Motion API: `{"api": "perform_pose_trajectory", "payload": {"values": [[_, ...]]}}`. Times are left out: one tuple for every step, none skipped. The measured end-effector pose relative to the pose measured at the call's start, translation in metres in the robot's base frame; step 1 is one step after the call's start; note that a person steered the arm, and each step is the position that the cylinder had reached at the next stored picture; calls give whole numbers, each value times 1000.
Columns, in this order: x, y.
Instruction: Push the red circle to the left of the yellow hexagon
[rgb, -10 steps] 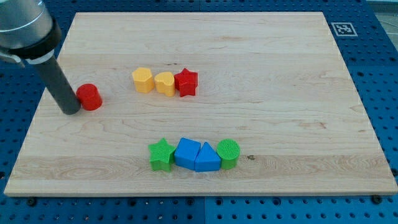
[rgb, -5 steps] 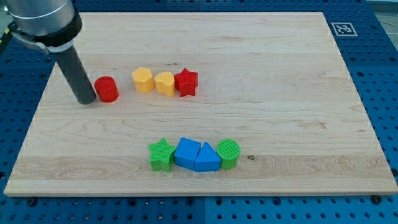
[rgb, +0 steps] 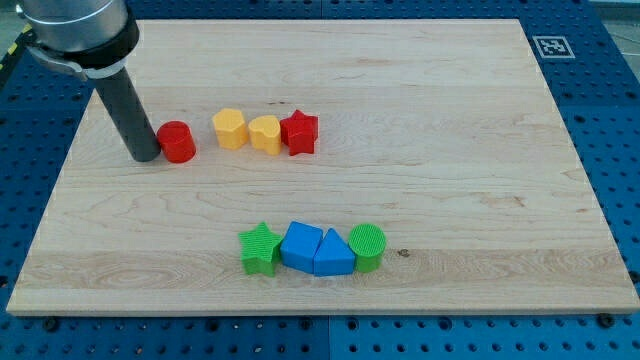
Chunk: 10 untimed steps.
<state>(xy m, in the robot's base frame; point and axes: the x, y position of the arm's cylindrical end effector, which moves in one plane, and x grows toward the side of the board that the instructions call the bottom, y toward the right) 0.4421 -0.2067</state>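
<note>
The red circle (rgb: 178, 141) stands on the wooden board (rgb: 420, 150) at the view's upper left. My tip (rgb: 146, 157) touches its left side. The yellow hexagon (rgb: 230, 129) sits a short gap to the right of the red circle. A second yellow block (rgb: 265, 133) and a red star (rgb: 299, 132) continue that row to the right, touching each other.
Near the view's bottom middle a row stands close together: a green star (rgb: 260, 248), a blue block (rgb: 300, 245), a blue triangle (rgb: 334, 254) and a green circle (rgb: 367, 246). A marker tag (rgb: 550, 46) lies beyond the board's top right corner.
My tip has moved to the right and pushed the red circle with it, closing most of the gap to the yellow hexagon. The other blocks have not moved.
</note>
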Motion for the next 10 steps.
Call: {"api": "perform_pose_trajectory", "payload": {"values": [[-5, 0], [-9, -1], [-1, -1], [13, -1], [16, 7], [16, 29], [16, 35], [14, 33], [13, 8], [12, 8]]}}
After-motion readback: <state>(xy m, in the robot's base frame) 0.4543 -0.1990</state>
